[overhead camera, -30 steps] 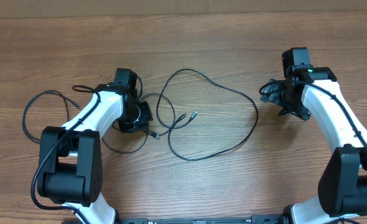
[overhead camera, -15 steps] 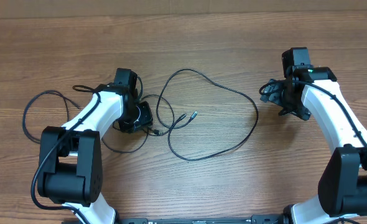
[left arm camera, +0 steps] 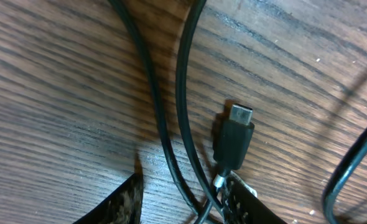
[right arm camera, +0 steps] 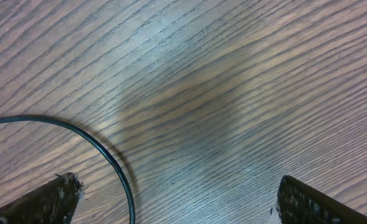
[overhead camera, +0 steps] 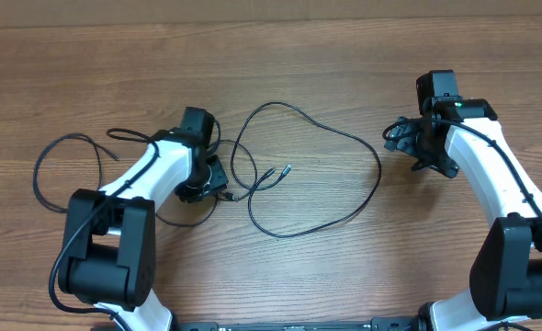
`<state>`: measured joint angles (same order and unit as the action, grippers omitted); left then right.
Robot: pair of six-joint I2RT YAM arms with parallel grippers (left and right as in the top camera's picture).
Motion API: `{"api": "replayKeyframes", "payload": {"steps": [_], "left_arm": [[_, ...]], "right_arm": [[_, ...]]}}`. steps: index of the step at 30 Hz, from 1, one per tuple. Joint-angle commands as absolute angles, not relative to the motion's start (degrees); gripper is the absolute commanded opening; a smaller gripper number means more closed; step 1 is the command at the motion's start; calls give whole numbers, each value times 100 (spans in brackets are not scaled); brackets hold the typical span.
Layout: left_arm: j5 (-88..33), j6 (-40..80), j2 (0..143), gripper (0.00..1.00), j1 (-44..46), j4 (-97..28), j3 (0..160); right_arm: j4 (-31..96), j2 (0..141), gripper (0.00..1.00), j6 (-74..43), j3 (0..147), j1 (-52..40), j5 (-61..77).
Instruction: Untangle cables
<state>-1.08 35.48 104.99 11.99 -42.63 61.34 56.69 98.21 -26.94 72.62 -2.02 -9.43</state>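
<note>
The left gripper (overhead camera: 203, 180) sits low over the wooden table (overhead camera: 280, 55), its jaws part-way apart and clamped on nothing. In the left wrist view its two dark fingers (left arm camera: 118, 202) show at the bottom edge. Two strands of the thin black cables (left arm camera: 183, 93) run side by side up through the gap between them, lying on the wood. Just right of these strands lies a black plug (left arm camera: 233, 140) with a small silver tip pointing up the picture. Its tail end is right against the right-hand finger, but I cannot tell whether they touch. Another strand curves past at the right edge of that view.

The right gripper (overhead camera: 407, 140) is over the right side of the table, jaws spread wide and holding nothing. In the right wrist view its fingertips (right arm camera: 56, 196) sit at the two bottom corners with bare wood between them. One black strand (right arm camera: 102, 152) arcs in from the left edge and drops out of the picture just inside the left fingertip.

From above, a big open loop (overhead camera: 378, 173) spreads between the two arms, its right bend near the right gripper. A second loop (overhead camera: 37, 175) lies left of the left arm (overhead camera: 147, 170). Strands cross around the left gripper, partly hidden under that arm. A loose end (overhead camera: 287, 169) with a silver tip lies inside the big loop, right of the left gripper
</note>
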Motion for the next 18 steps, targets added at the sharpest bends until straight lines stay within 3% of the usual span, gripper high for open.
{"api": "replayKeyframes", "payload": {"steps": [1,3,7,9,11,18], "left_arm": [[644,3865,10652,42,1326,-4287,5804],[659,3868,10652,38,1363,-4191,5754],[655,3852,10652,15,1363,-4018,5645],[655,3820,10652,9,1363,-4003,5638],[580,3651,10652,4,1365,-3957,5638],[454,3286,10348,4,1363,-4150,5640]], "right_arm": [[5662,9852,100,-2694,7234,-217,-1026],[5662,9852,100,-2694,7234,-217,-1026],[5662,9852,100,-2694,7234,-217,-1026],[5662,9852,100,-2692,7234,-217,-1026],[5662,9852,100,-2694,7234,-217,-1026],[5662,9852,100,-2694,7234,-217,-1026]]}}
